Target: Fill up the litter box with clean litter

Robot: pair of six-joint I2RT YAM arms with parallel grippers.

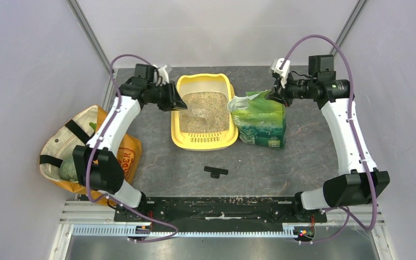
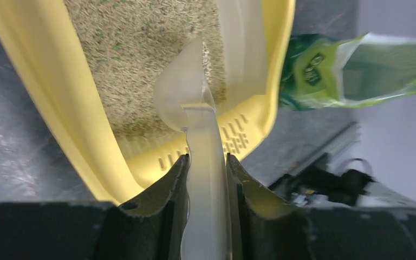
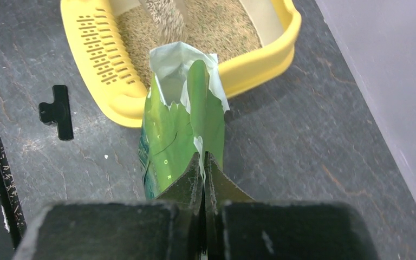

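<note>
The litter box sits far-middle on the table. Clean litter covers most of its floor, though a bare strip shows at the far end. The left gripper clamps the handle of a clear scoop held over the granules. The right gripper pinches shut on the torn top of the green bag, just right of the box. Filling looks largely done; topping up and levelling may remain.

The counter carries one litter box holding one bed of clean litter. It also carries one green bag, one clear scoop, one black clip and one tote bag. Two claws show: left claw, right claw.
</note>
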